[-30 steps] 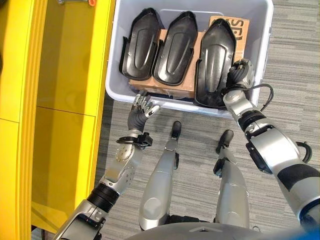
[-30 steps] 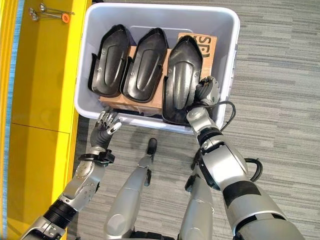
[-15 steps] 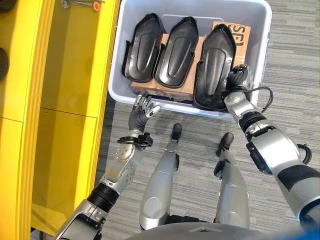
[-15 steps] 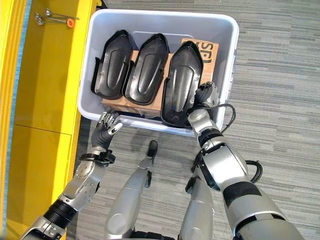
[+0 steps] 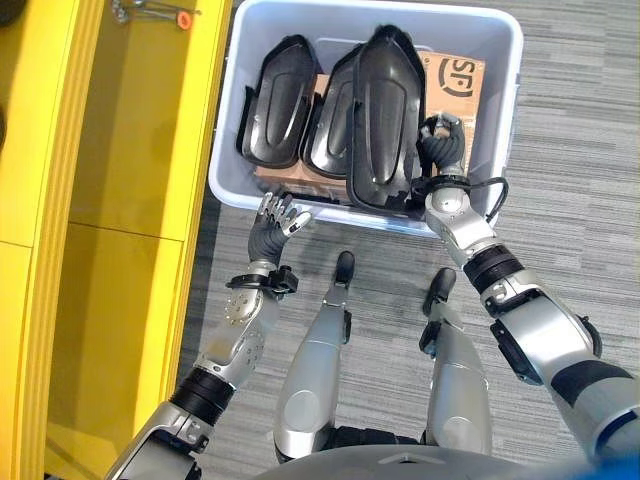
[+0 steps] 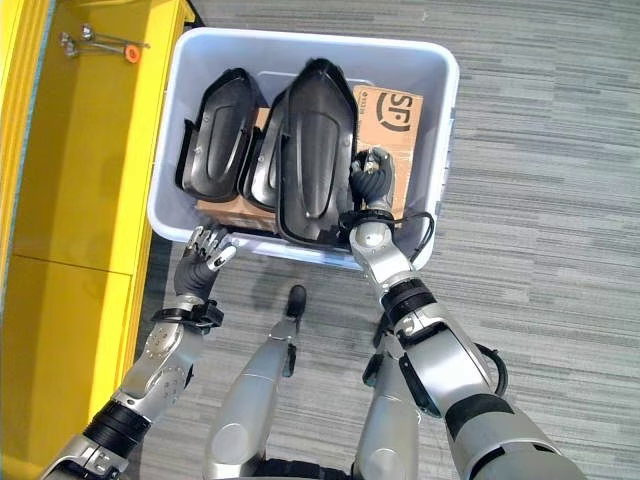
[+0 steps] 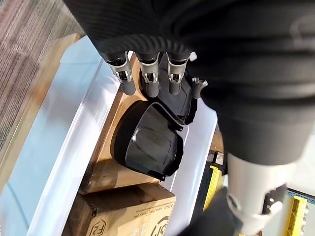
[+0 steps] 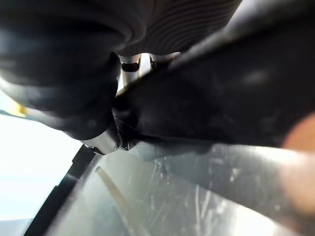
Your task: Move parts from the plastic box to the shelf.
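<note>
Gripping the black part [image 5: 385, 120] by its edge, the right hand [image 5: 441, 147] tilts it clear of the plastic box [image 5: 505, 90]; left hand [image 5: 272, 220] hovers with fingers apart.

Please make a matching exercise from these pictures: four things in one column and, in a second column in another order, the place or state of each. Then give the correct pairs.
Things:
1. right hand
2. left hand
3. plastic box
4. cardboard box

Places or states:
A. on grey carpet beside the yellow shelf
B. under the black parts
C. open, outside the near wall
D. shut on the raised black part

Pairs: 1-D, 2-C, 3-A, 4-B
</note>
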Controlling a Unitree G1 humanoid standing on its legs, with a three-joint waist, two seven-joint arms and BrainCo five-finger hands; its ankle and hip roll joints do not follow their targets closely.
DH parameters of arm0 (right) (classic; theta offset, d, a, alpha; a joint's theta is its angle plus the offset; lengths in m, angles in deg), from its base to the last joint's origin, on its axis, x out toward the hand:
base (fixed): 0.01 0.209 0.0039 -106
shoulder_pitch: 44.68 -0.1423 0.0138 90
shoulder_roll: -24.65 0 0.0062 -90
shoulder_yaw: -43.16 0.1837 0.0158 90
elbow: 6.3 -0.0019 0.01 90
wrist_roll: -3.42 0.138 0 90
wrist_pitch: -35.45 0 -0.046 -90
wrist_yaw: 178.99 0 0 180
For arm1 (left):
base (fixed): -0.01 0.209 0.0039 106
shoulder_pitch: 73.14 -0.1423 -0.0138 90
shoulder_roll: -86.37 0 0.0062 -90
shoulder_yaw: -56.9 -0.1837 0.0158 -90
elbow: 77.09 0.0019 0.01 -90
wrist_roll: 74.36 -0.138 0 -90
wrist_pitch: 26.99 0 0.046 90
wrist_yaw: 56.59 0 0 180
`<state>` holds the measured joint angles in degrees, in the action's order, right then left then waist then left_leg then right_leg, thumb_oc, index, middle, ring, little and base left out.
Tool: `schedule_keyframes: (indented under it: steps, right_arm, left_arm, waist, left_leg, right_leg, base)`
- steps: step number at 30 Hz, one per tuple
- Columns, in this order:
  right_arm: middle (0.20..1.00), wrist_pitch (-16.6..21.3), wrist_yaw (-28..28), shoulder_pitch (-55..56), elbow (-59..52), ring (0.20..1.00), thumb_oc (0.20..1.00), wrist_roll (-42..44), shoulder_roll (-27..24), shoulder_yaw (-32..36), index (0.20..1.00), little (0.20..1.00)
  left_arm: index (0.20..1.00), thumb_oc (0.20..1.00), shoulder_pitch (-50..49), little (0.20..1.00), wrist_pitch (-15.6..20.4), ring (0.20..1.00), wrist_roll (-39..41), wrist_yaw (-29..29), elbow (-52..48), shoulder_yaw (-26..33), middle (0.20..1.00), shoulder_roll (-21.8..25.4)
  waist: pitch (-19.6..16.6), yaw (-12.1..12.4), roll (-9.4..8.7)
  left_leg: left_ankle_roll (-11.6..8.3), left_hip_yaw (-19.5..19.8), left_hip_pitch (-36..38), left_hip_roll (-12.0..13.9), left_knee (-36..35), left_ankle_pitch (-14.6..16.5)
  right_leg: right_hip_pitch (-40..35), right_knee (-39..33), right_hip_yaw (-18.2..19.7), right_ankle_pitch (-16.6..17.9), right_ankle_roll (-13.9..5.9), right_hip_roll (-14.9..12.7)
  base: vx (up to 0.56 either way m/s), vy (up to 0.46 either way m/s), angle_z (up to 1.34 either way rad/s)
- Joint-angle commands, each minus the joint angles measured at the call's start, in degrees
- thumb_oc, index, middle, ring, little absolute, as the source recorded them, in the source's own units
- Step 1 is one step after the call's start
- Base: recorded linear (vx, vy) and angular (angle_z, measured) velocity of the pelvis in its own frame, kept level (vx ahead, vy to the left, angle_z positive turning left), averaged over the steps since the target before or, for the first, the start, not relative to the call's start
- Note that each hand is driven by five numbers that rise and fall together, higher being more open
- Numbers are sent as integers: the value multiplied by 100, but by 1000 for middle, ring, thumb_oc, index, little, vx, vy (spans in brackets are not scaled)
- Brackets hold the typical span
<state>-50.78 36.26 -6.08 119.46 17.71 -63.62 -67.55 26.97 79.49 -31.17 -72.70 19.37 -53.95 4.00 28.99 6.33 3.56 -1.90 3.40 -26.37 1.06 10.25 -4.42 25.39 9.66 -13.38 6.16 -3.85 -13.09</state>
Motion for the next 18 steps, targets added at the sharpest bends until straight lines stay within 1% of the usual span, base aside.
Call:
schedule_keyframes:
  steps: [1, 5, 10, 13, 16, 18]
  right_arm:
    - [200, 524, 66, -60, -834, 200, 200, -385, -57, 210, 200, 200]
    - [200, 545, -24, 207, -1610, 200, 200, -664, -95, 318, 200, 200]
    - [200, 554, -117, 392, -2016, 200, 200, -865, -103, 354, 200, 200]
    - [200, 514, -190, 544, -2317, 200, 200, -1154, -125, 331, 200, 200]
    - [200, 538, -342, 800, -2505, 200, 200, -1196, -49, 294, 200, 200]
    - [200, 564, -475, 983, -2609, 200, 200, -1197, -20, 223, 200, 200]
  left_arm:
    - [1000, 1000, -187, 1000, 215, 1000, -138, 44, -409, 269, 1000, 299]
    - [1000, 1000, -396, 1000, 158, 1000, -184, 133, -422, 398, 1000, 335]
    - [1000, 1000, -605, 1000, 86, 1000, -233, 228, -423, 492, 1000, 375]
    - [1000, 1000, -734, 1000, 61, 1000, -301, 282, -425, 581, 1000, 395]
    - [1000, 1000, -861, 1000, 30, 1000, -350, 313, -399, 700, 1000, 365]
    - [1000, 1000, -978, 1000, 23, 1000, -379, 319, -357, 829, 1000, 328]
  waist:
    - [-219, -9, -195]
    - [-422, -72, -226]
    - [-583, -113, -239]
    - [-709, -147, -244]
    - [-833, -187, -273]
    - [-952, -203, -293]
  left_leg:
    - [251, -257, 268, -71, 23, 551]
    - [248, -304, 500, -31, -60, 552]
    - [241, -323, 678, 2, -102, 573]
    - [234, -341, 819, 30, -153, 572]
    - [215, -351, 961, 85, -201, 564]
    - [183, -358, 1123, 166, -243, 569]
  right_leg:
    - [-450, 70, 128, -362, -333, -202]
    - [-622, 9, 149, -368, -336, -179]
    - [-744, 16, 166, -407, -340, -158]
    - [-834, 22, 190, -438, -344, -138]
    - [-940, 42, 189, -496, -341, -99]
    - [-1035, 83, 175, -596, -322, -46]
  base:
    - [0, 0, 0]
    - [17, -21, -5]
    - [10, -21, -10]
    - [12, -14, -3]
    - [13, -47, -4]
    - [25, -60, -10]
